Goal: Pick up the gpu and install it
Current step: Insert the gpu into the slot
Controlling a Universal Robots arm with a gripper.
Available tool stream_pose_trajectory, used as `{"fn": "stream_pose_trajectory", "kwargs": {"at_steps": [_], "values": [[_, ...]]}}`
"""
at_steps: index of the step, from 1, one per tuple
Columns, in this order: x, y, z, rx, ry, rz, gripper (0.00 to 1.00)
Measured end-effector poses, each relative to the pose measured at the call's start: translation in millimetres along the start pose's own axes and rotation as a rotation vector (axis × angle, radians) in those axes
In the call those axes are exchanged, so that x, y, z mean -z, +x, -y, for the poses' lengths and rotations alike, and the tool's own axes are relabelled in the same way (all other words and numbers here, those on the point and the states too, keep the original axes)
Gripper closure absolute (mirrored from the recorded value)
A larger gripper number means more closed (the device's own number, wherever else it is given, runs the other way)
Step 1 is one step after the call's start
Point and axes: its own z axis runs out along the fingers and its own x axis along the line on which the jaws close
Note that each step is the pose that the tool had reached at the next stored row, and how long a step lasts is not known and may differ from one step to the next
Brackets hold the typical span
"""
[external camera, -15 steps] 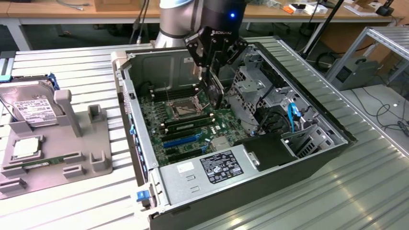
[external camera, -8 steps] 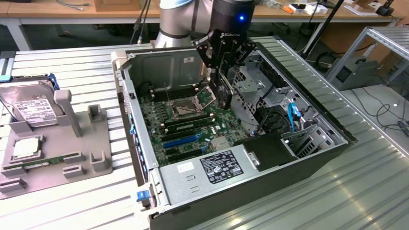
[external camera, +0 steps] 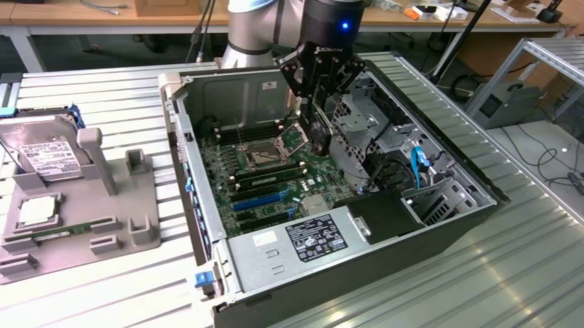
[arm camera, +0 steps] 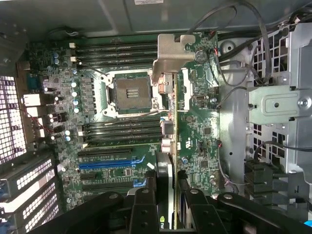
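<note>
Gripper sits upper centre of the exterior view, reaching down into the open case. Jaws clenched on the gpu – the dark card hangs on edge beneath the fingers, inside the case and over the board.

Card is just to the exterior view's right of the socket. It is well apart from the blue slot, which lies lower in the frame. Whether the card's lower edge touches the board can't be told.

Wrist view: gripper with a black finger pressed on each side of the gpu, seen edge-on. Its silver bracket is at the far end, next to the socket. The blue slot is off to one side, nothing seated in it.

Left of the exterior view, outside the case – a hard drive stands in a grey holder on the slatted table.
</note>
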Motion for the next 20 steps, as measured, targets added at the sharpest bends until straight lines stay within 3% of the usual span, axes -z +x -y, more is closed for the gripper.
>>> {"fn": "stream_pose_trajectory", "kwargs": {"at_steps": [6, 20], "values": [[0.0, 0.0, 0.0, 0.005, -0.0002, 0.0004, 0.73], [0.0, 0.0, 0.0, 0.088, -0.0026, 0.0066, 0.73]]}}
